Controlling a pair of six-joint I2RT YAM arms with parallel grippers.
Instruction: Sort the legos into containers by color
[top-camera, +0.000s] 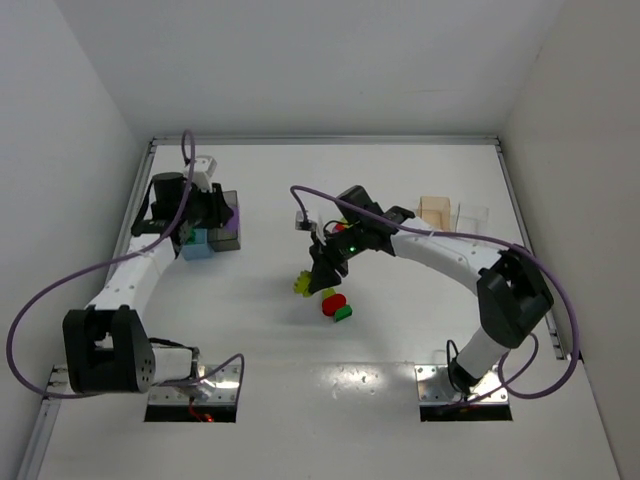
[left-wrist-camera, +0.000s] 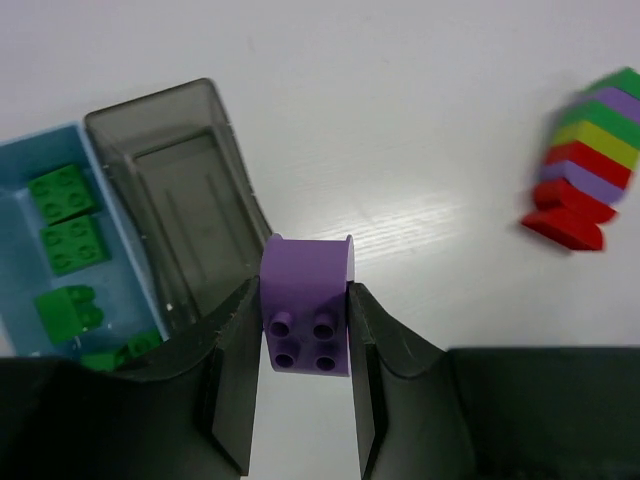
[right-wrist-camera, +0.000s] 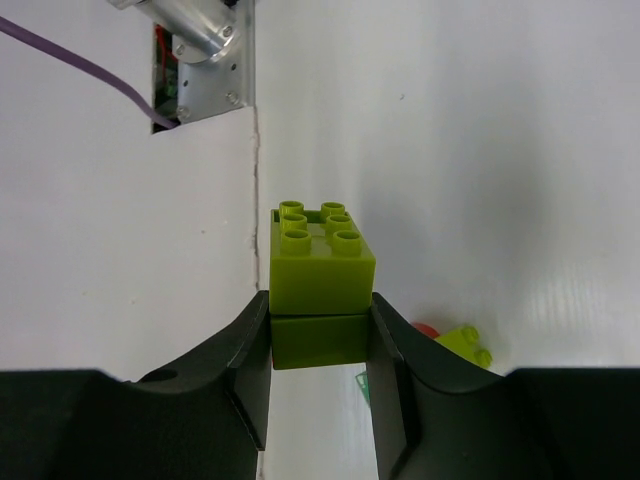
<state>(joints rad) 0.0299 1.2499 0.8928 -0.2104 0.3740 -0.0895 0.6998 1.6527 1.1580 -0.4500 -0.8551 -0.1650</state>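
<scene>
**Top view:** the peach bin (top-camera: 434, 211) and clear bin (top-camera: 472, 214) stand at far right (contents unclear). A red brick (top-camera: 334, 301) and a green brick (top-camera: 344, 314) lie mid-bench (top-camera: 260, 330).

**Left wrist:** the left fingers (left-wrist-camera: 235, 345) clench a purple brick (left-wrist-camera: 305, 295) just beside the grey bin (left-wrist-camera: 185, 190), which shows empty. The blue bin (left-wrist-camera: 20, 240) holds green bricks (left-wrist-camera: 70, 240).

**Right wrist:** the right fingers (right-wrist-camera: 250, 350) grasp a lime brick (right-wrist-camera: 320, 265) by its flat sides (probably light, stiff, slick plastic).
</scene>
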